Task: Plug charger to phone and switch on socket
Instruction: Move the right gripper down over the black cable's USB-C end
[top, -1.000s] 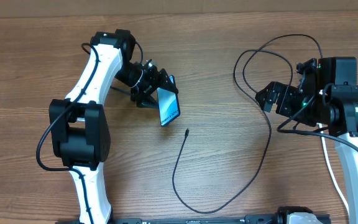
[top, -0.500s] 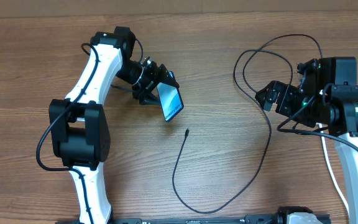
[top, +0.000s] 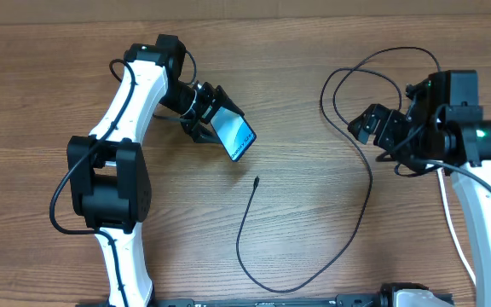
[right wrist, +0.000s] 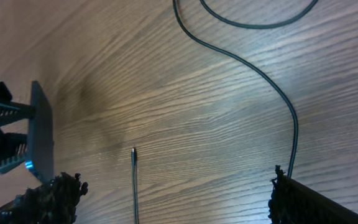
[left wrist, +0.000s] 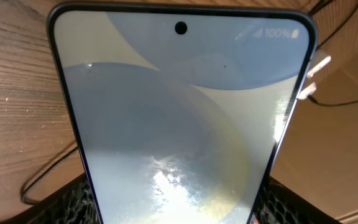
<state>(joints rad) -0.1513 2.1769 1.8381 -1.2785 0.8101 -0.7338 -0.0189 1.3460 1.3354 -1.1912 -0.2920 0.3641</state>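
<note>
My left gripper (top: 211,118) is shut on the phone (top: 234,136) and holds it tilted above the table, its free end pointing right. In the left wrist view the phone's light blue screen (left wrist: 179,112) fills the frame between the two fingers (left wrist: 73,200). The charger's thin black cable (top: 348,243) lies on the wood, its small connector tip (top: 256,180) just below the phone. My right gripper (top: 372,128) hovers open and empty beside the cable's loops (top: 382,66). In the right wrist view the connector tip (right wrist: 133,151) lies between the open fingers (right wrist: 55,196). The phone (right wrist: 41,134) shows edge-on at the left. I cannot make out the socket.
A white shape (top: 412,298) pokes in at the bottom edge. A white cord (top: 452,230) runs down beside the right arm (top: 484,213). Bare wooden tabletop (top: 314,170) lies between the two arms.
The left gripper has turned, swinging the phone's free end to the right with the screen more face-up. The right gripper has shifted slightly.
</note>
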